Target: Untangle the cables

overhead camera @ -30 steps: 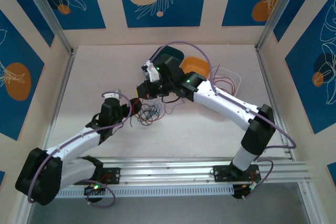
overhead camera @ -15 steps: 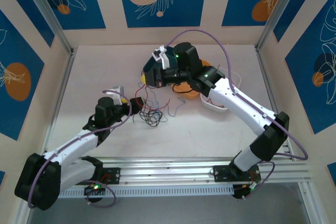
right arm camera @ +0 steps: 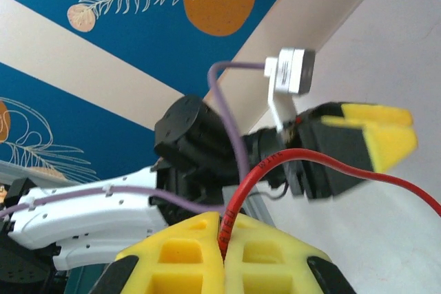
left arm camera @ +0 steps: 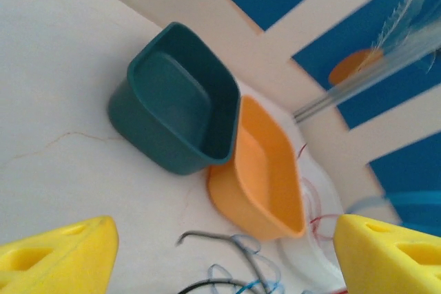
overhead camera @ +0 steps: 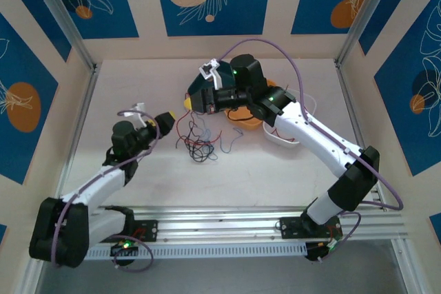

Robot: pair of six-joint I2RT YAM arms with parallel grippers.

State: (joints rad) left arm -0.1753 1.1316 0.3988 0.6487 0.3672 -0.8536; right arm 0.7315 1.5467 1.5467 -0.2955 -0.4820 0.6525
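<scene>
The cables (overhead camera: 200,146) lie as a small loose tangle of red, black and grey-blue wires on the table between the two arms. My right gripper (overhead camera: 189,103) hovers behind the tangle, shut on a red cable (right arm camera: 289,156) that arcs out from between its yellow pads (right arm camera: 224,222) and hangs down toward the pile. My left gripper (overhead camera: 162,123) is left of the tangle and apart from it. Its jaws are open and nothing is between the fingers (left arm camera: 227,259). Grey and black strands (left arm camera: 234,242) show low in the left wrist view. The left gripper (right arm camera: 389,132) also appears in the right wrist view.
A teal bin (left arm camera: 176,101) stands at the back, partly behind the right arm. An orange bin (left arm camera: 265,170) leans against it. A clear tray (overhead camera: 286,139) with thin red wires sits to their right, under the right arm. Enclosure walls surround the table.
My left gripper has risen, its jaws narrowing a little. The right gripper rose toward the back with the red cable, then held still.
</scene>
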